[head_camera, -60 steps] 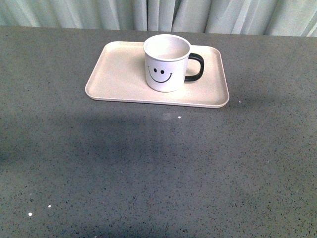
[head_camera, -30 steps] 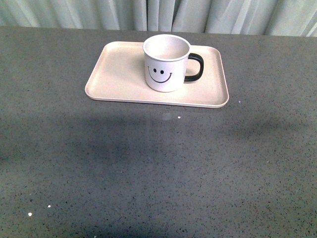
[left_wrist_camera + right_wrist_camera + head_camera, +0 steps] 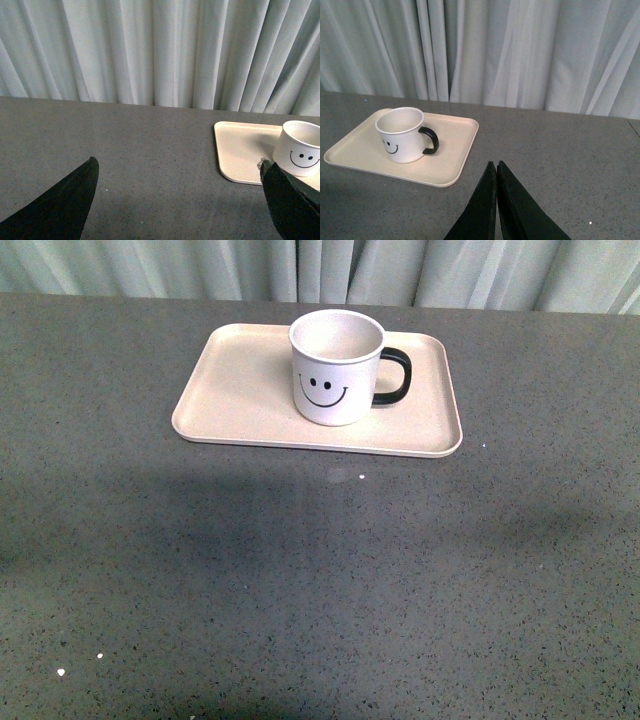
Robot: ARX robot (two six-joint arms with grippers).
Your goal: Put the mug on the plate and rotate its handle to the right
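Note:
The white mug (image 3: 336, 368) with its black smiley face stands upright on the pale pink-beige plate (image 3: 240, 390), a little right of the plate's middle. Its black handle (image 3: 393, 375) points to the right. Neither gripper appears in the front view. In the left wrist view my left gripper (image 3: 180, 172) is open above bare table, with the mug (image 3: 302, 154) and plate (image 3: 242, 150) off beside one finger. In the right wrist view my right gripper (image 3: 495, 165) is shut with nothing in it, held back from the plate (image 3: 455, 150) and mug (image 3: 401, 135).
The grey speckled table (image 3: 320, 580) runs to a pale pleated curtain (image 3: 330, 270) behind the plate. A few small white specks (image 3: 60, 672) lie on the table near the front left.
The mug and plate have not moved. The faint shadows on the table have shifted slightly.

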